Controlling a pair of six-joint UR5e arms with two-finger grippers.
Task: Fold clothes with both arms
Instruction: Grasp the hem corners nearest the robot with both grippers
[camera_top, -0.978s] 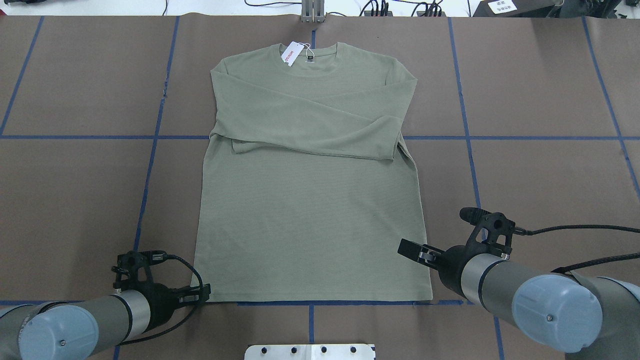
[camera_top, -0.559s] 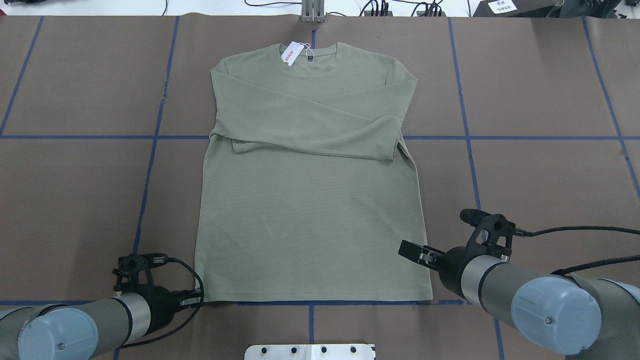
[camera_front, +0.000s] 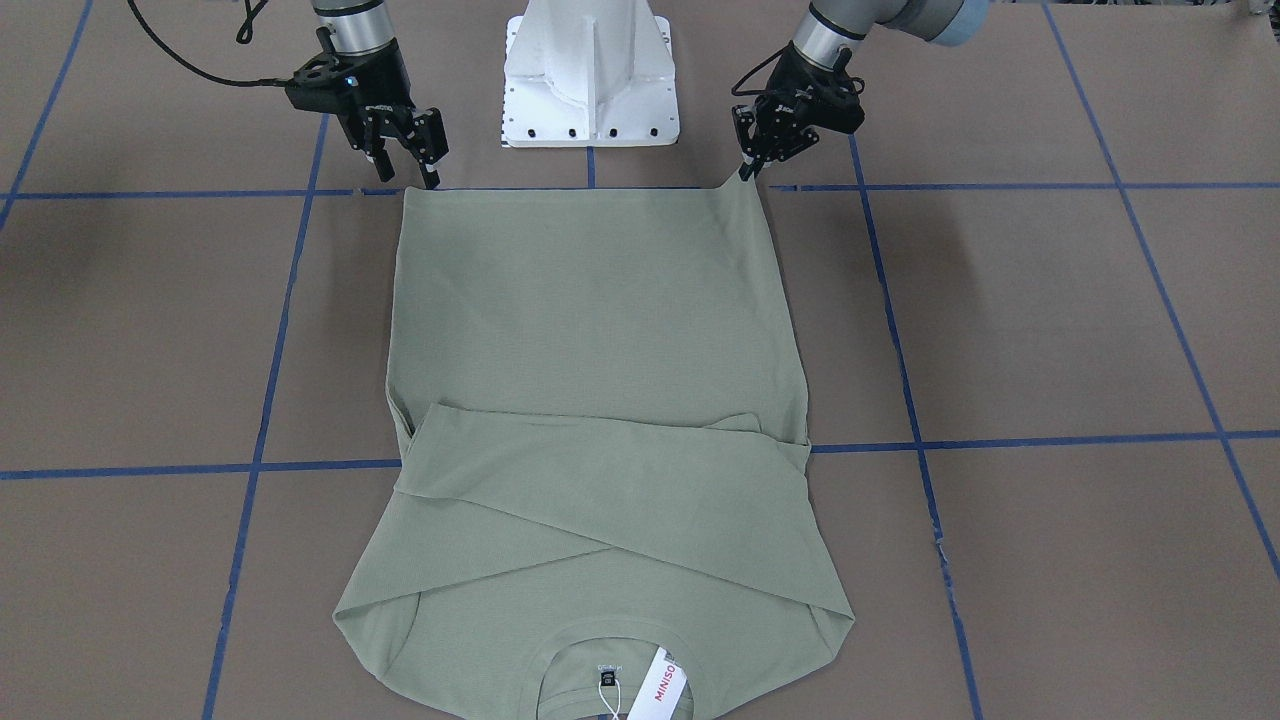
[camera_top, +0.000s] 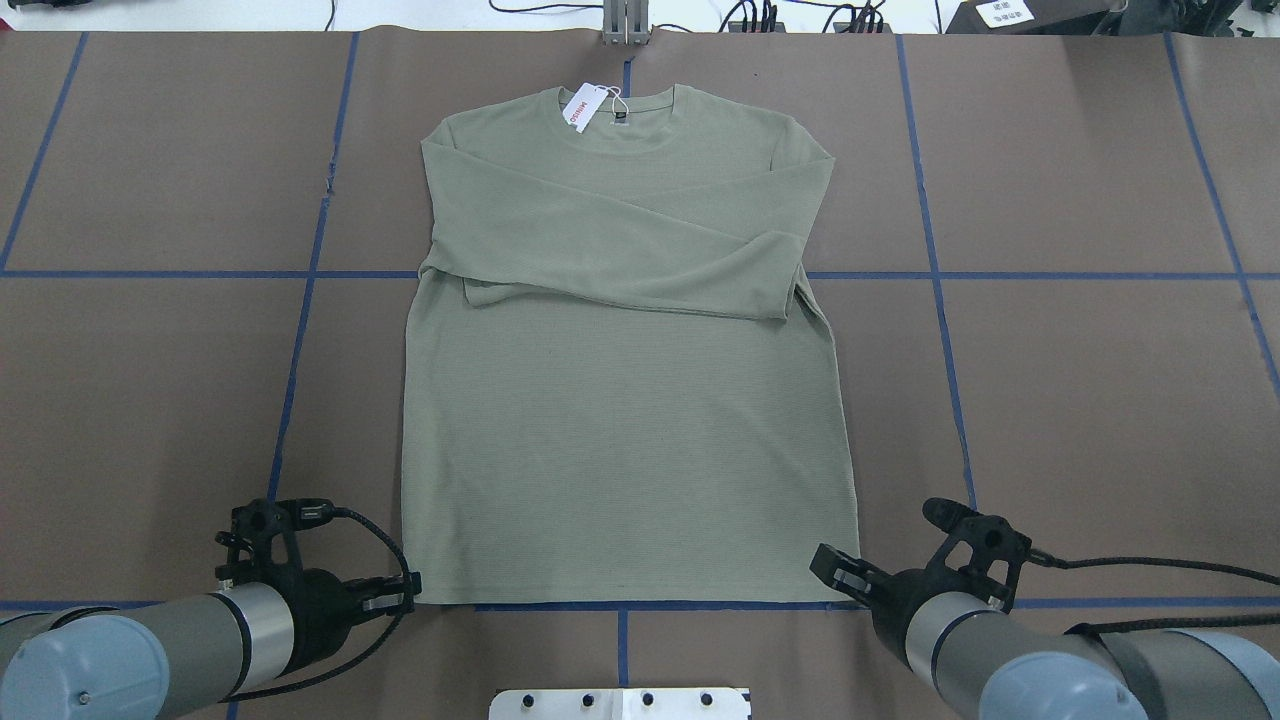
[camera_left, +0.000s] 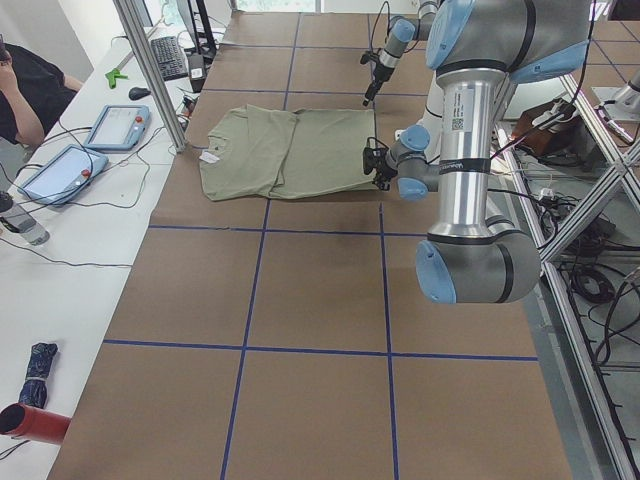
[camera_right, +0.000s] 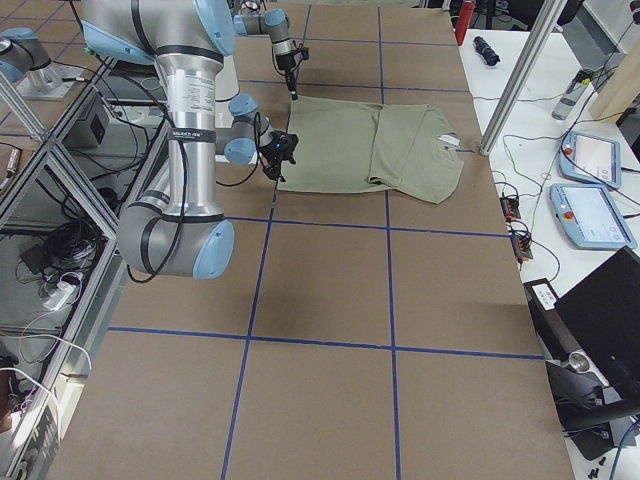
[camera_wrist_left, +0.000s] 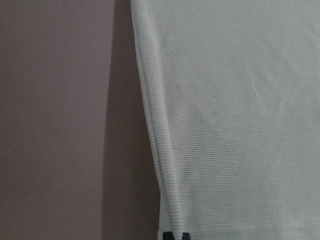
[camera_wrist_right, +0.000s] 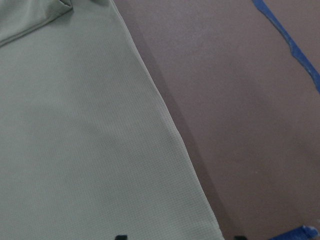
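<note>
The sage-green shirt (camera_top: 620, 440) lies flat on the brown table, neck away from me, both sleeves folded across the chest. Its white MINISO hang tag (camera_top: 583, 107) lies at the collar. My left gripper (camera_top: 408, 600) is at the hem's left corner. In the left wrist view (camera_wrist_left: 175, 235) its fingertips sit close together on the hem edge, shut on it. My right gripper (camera_top: 828, 572) is at the hem's right corner. In the front view (camera_front: 407, 168) its fingers stand apart. In the right wrist view (camera_wrist_right: 180, 238) they straddle the corner, open.
The white pedestal base (camera_front: 590, 80) stands just behind the hem, between the arms. Blue tape lines (camera_top: 300, 330) grid the brown table cover. An aluminium post (camera_top: 625, 25) and cables sit at the far edge. An operators' bench with tablets (camera_left: 115, 125) runs beyond the far edge.
My right gripper has drawn back toward me, from beside the shirt's right edge to its hem corner. The hem's left corner has shifted slightly inward at my left gripper.
</note>
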